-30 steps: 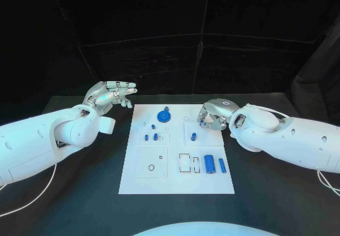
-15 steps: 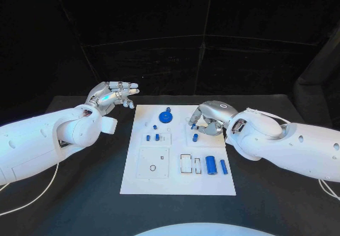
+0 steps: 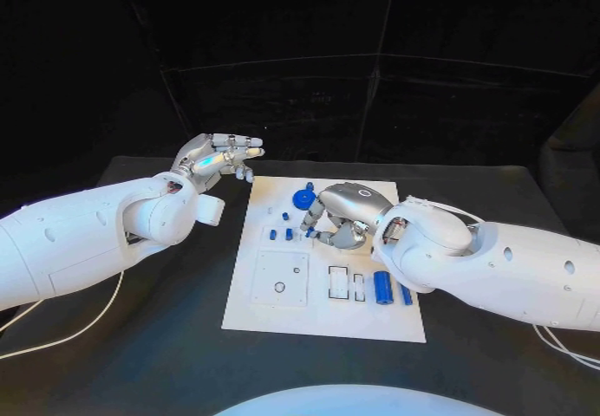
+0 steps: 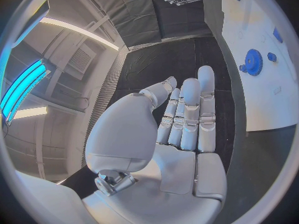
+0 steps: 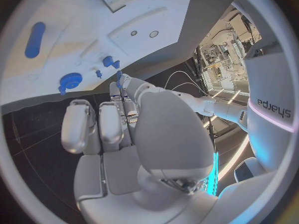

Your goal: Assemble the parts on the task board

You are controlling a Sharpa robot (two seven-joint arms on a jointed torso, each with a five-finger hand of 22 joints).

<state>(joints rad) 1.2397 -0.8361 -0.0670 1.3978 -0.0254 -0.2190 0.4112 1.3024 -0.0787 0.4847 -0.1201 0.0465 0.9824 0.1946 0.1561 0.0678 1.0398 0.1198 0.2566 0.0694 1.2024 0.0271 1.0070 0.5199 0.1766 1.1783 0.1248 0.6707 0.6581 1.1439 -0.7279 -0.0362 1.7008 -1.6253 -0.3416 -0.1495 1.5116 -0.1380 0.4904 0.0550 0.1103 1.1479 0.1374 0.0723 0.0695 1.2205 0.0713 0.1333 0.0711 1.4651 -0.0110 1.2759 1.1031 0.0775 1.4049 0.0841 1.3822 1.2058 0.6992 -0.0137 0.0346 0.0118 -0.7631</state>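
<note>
Head view shows the black table (image 3: 150, 347) carrying the white task board (image 3: 328, 303) at its middle, with small blue parts on it: a gear (image 3: 302, 200) at the far end, short pegs (image 3: 280, 234), and a cylinder (image 3: 382, 288) nearer. The right hand (image 3: 337, 218) hangs over the board's middle, its fingers (image 5: 119, 92) pinching a thin blue pin (image 5: 118, 76). The left hand (image 3: 220, 158) hovers off the board's far left corner, fingers (image 4: 190, 109) loosely apart and straight, holding nothing.

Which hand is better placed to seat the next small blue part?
The right hand: it is over the task board beside the small pegs. The left hand hovers off the board's far corner.
</note>
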